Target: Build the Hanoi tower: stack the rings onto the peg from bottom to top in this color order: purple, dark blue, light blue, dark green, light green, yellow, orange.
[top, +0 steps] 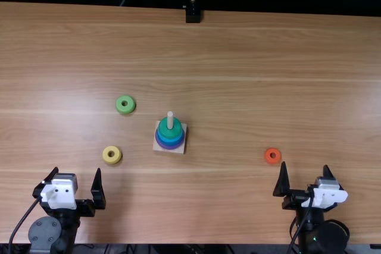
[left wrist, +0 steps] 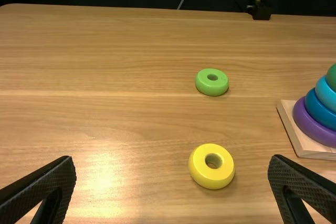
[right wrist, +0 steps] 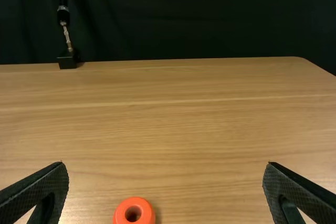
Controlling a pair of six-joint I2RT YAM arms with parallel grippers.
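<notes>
Black, flat fingers stand spread and released on the left gripper and right gripper. Near the left lies a thick yellow ring, a light green ring beyond; near the right, a small orange ring. Between, on the tabletop, a pale wooden peg bears, upward, purple ring, dark blue ring, light blue ring, dark green ring.

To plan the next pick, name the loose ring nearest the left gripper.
The yellow ring; the light green ring lies beyond it, the orange ring far right.
</notes>
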